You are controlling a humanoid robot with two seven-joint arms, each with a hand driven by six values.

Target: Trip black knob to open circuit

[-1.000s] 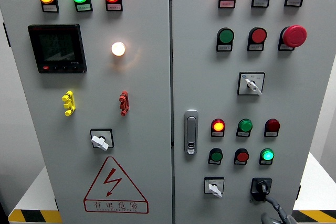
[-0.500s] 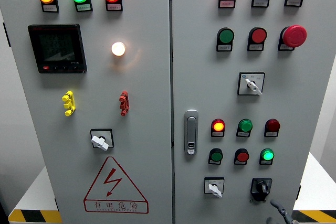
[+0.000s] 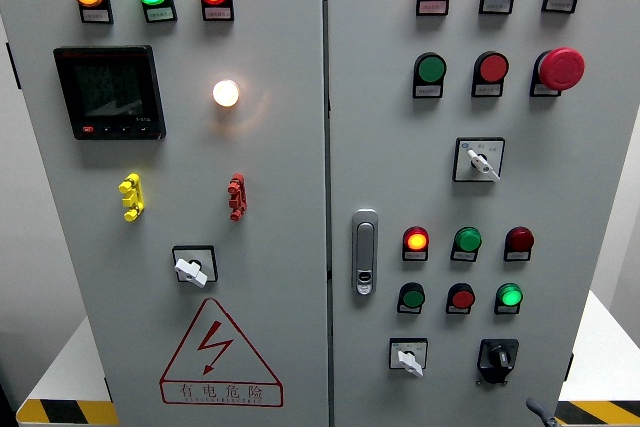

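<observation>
A red mushroom button (image 3: 561, 67) sits above a white selector switch (image 3: 479, 159).

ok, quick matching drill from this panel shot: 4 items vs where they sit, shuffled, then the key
Items:
1. black knob
2. red mushroom button
3. meter
4. warning triangle

Places:
A. left door, upper left
B. right door, bottom right
C. left door, bottom
D. right door, upper right

Pairs: 1-B, 2-D, 3-A, 4-C
</observation>
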